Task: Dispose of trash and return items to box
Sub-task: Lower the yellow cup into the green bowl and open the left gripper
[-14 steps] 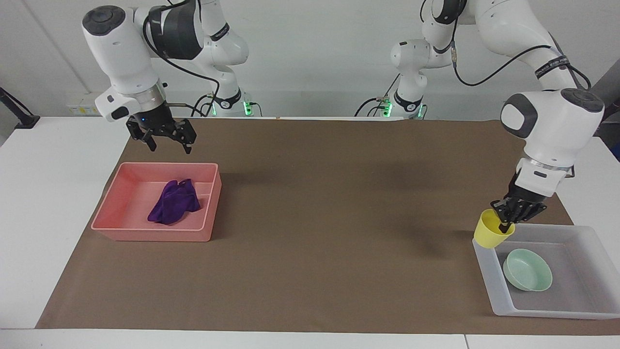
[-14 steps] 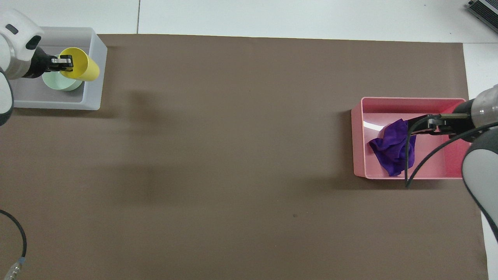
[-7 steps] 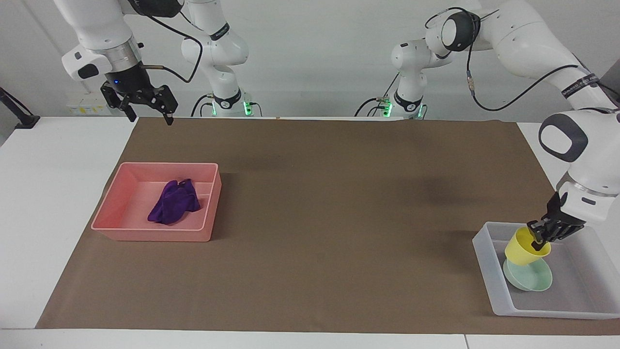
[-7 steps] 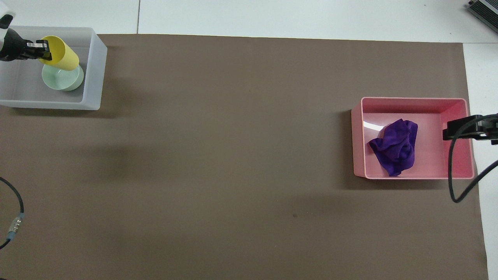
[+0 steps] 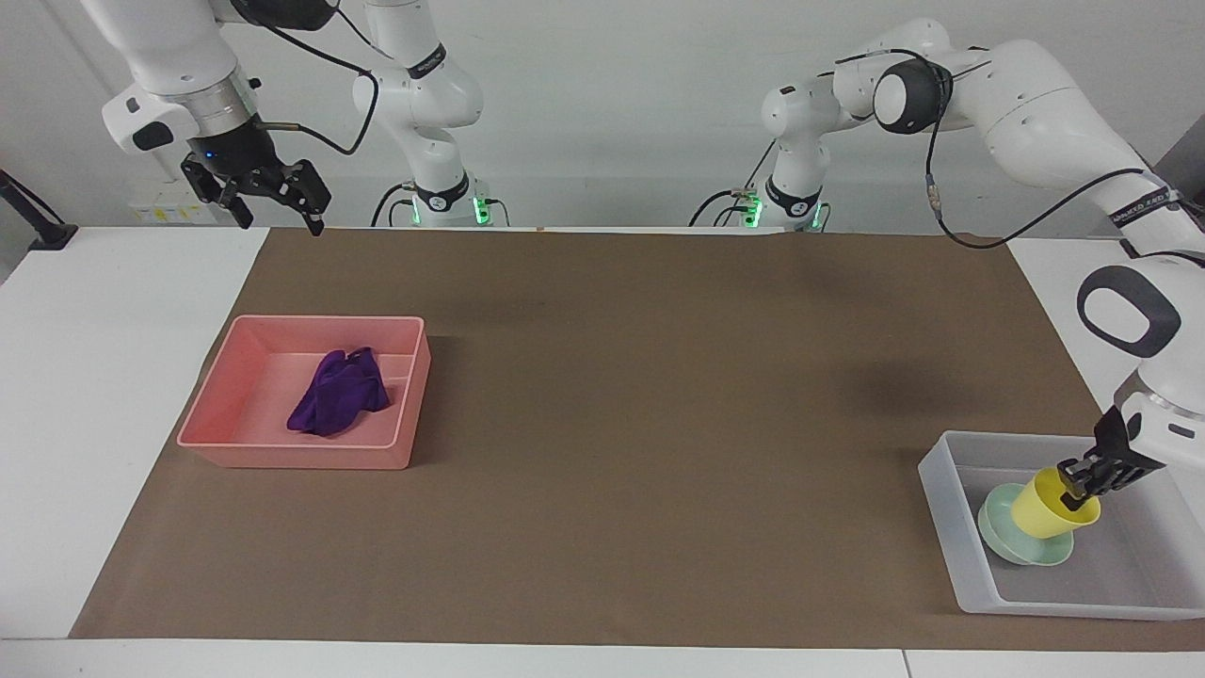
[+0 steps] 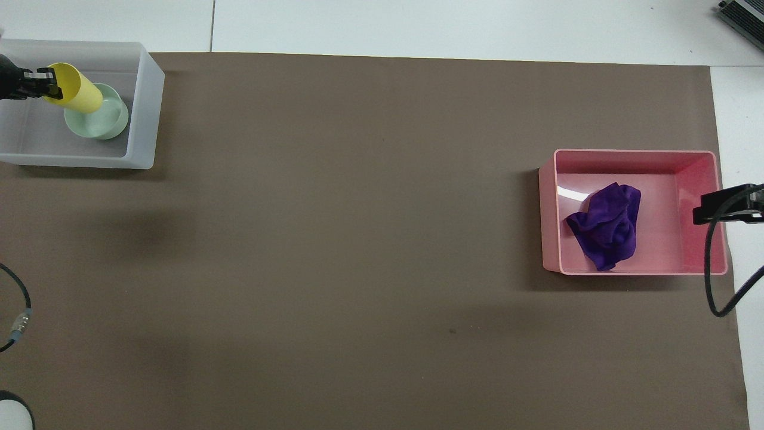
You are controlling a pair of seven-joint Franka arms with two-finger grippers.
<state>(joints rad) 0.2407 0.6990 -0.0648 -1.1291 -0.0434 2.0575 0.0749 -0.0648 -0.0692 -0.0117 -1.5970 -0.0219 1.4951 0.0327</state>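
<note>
Upper left of the facing view: right gripper (image 5: 268, 191) raised over the desk (image 5: 113, 395) edge, jaws spread, empty — it has climbed away. Purple rag (image 5: 339, 393) lies in the pink tray (image 5: 395, 452). Lower right: left gripper (image 5: 1083, 480) pinches the yellow cup (image 5: 1050, 504), lowered since but still above the mint bowl (image 5: 1003, 544) in the box (image 5: 951, 527). Next — release.

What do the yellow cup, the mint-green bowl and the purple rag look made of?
Small yellow cup: likely plastic, opaque, smooth even wall, rigid where the left gripper pinches its rim.
Shallow pale mint-green round bowl: probably plastic or melamine, smooth with a mild sheen.
Deep-purple cloth rag: soft fabric, matte, lying crumpled in folds.
</note>
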